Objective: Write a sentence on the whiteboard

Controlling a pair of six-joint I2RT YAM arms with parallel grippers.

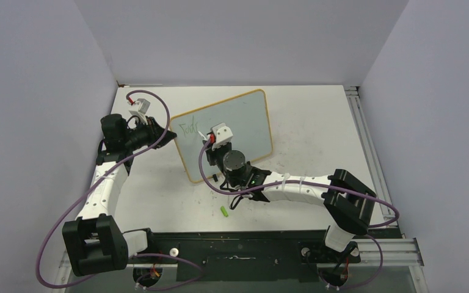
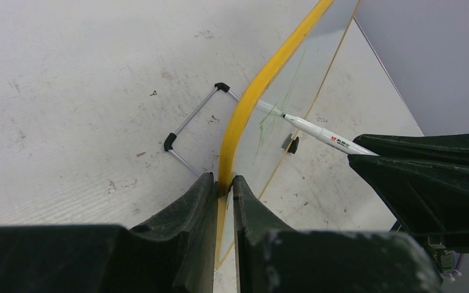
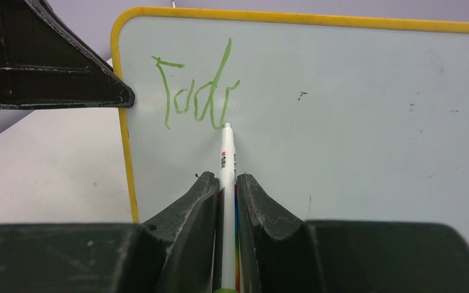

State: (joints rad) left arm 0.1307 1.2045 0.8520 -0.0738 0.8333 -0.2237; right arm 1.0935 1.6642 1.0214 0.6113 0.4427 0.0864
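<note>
The whiteboard [image 3: 342,122] seems light and easily tipped; the left tool [image 2: 223,183] pinches its yellow edge, the right tool [image 3: 226,180] pinches the slim marker [image 3: 226,152].

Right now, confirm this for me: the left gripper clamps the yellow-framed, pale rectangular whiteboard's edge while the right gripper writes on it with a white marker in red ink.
One thing is wrong: the handwriting is green, not red, as the right wrist view shows. The rest stands: the left gripper clamps the whiteboard edge and the right gripper writes with the white marker.
</note>
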